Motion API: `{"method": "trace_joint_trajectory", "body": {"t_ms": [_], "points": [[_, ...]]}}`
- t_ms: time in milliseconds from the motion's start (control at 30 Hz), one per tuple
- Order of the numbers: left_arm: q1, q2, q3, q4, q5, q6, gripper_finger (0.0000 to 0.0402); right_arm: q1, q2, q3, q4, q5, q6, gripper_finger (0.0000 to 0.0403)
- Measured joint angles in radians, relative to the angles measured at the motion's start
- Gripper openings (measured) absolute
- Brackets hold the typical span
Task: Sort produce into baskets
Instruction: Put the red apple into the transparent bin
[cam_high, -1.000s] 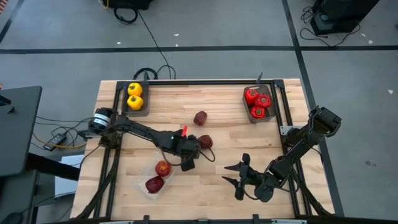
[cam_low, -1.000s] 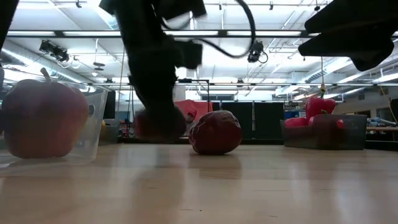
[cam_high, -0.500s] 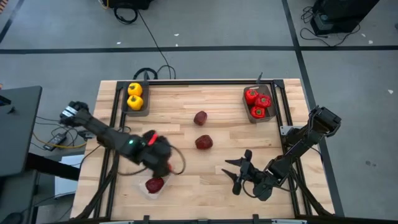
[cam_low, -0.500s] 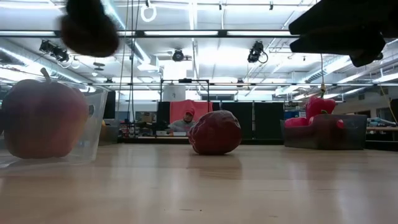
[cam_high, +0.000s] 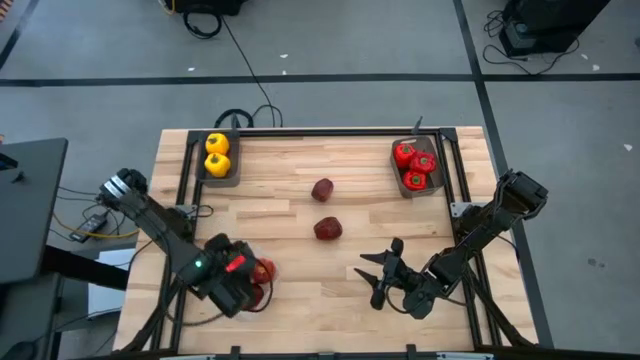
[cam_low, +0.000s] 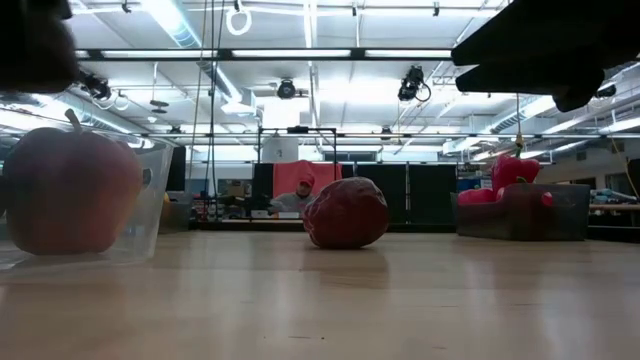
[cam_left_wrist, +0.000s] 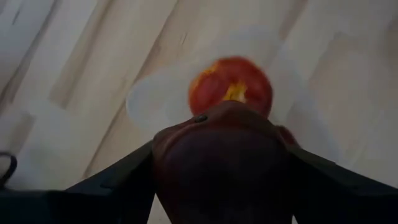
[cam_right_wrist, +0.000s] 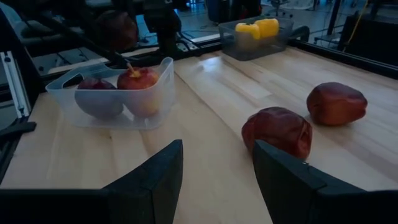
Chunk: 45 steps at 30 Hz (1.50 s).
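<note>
Fruits (cam_high: 324, 210) lie between claws, right claw (cam_high: 376, 279) nearest.

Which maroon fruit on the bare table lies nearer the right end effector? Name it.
The lower maroon fruit, nearer the table's front edge; the other fruit lies farther from the right end effector.

Table (cam_high: 350, 310) layout, high view. Far-left corner: tray (cam_high: 217, 176) holding two peppers (cam_high: 216, 155). Far-right corner: tray (cam_high: 419, 187) holding three peppers (cam_high: 414, 166). Mid-table: two fruits (cam_high: 322, 190), one nearer than the other, apart. Near-left: plastic tray (cam_right_wrist: 106, 94) with two fruits (cam_right_wrist: 140, 84) side by side inside, left gripper (cam_high: 238, 284) above it. Right gripper (cam_high: 380, 276) above the near-right area.
</note>
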Motion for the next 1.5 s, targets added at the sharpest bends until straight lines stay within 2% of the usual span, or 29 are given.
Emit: {"method": "trace_joint_trajectory", "body": {"t_ms": [133,367,500,667,733,800,900,967,1233,1400,1500], "points": [[-0.017,0.063,0.0,-0.036,0.055,-0.065,0.0329,-0.005,0.0,0.0,0.0,-0.005,0.0,0.0203],[-0.014,0.112,0.0,-0.06,0.166,-0.067,0.0376,-0.005,0.0,0.0,0.008,-0.036,0.002,0.0203],[-0.014,0.112,0.0,-0.059,0.166,-0.073,0.0382,-0.005,0.0,0.0,0.009,-0.054,0.008,0.0204],[-0.013,0.112,0.0,-0.054,0.144,-0.096,0.0382,-0.043,0.0,0.0,0.009,0.043,-0.068,0.0204],[-0.007,0.112,0.0,-0.048,0.092,-0.093,0.0383,-0.092,0.0,0.0,0.008,0.012,-0.098,0.0207],[0.007,0.112,0.0,-0.039,0.026,-0.084,0.0383,-0.147,0.0,0.0,0.008,-0.078,-0.102,0.021],[0.042,0.112,0.0,0.016,-0.031,0.025,0.0383,-0.212,0.0,0.0,0.008,-0.221,-0.094,0.0216],[0.074,0.112,0.0,0.064,-0.044,0.106,0.0383,-0.232,0.0,0.0,0.009,-0.272,-0.087,0.0217],[0.231,0.112,0.0,0.224,-0.049,0.359,0.0383,-0.208,0.0,0.0,-0.069,-0.264,-0.018,0.0217],[0.326,0.117,0.0,0.399,-0.048,0.551,0.0383,-0.198,0.0,0.0,-0.242,-0.268,0.11,0.0214],[0.379,0.125,0.0,0.543,-0.013,0.708,0.0383,-0.198,0.0,0.0,-0.364,-0.27,0.197,0.0213]]}}
